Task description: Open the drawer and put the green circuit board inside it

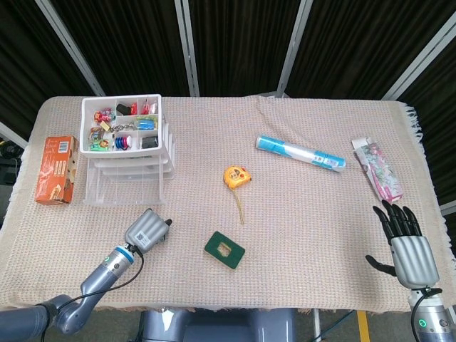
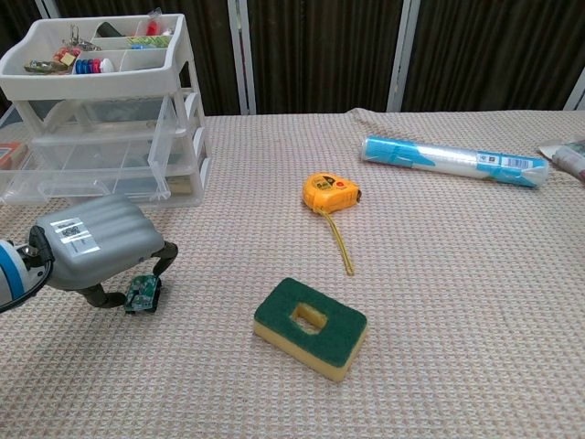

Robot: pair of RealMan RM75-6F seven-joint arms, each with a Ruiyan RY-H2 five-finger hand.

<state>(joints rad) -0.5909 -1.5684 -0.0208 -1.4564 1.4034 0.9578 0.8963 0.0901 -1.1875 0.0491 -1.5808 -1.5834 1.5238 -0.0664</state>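
From the head view, the left hand point(image 1: 147, 229) lies low over the counter point(image 1: 299, 214) in front of the clear drawer unit point(image 1: 128, 160), its grey back upward, so that how its fingers lie cannot be told from here. Beyond its fingertips stands the pulled-out drawer point(image 1: 117, 187); to the side of them lies a green sponge point(image 1: 224, 249), and farther off a yellow tape measure point(image 1: 236, 176). The right hand point(image 1: 406, 246) hovers palm down near the opposite front corner with its fingers point(image 1: 396, 217) spread apart, holding nothing. Just beyond those fingertips lies a flowered packet point(image 1: 377, 169), and farther off a blue-and-white tube point(image 1: 301, 153). An orange box point(image 1: 58, 169) sits beside the drawer unit.

From the chest view, the left hand point(image 2: 91, 247) is arched over the green circuit board point(image 2: 143, 294), which lies flat on the counter just below its curled dark fingers point(image 2: 163, 256). One fingertip comes down right at the board's edge, but whether the fingers actually clamp it cannot be told. The sponge point(image 2: 311, 327) lies apart from the fingers, and the drawer unit point(image 2: 101, 119) stands behind the hand.
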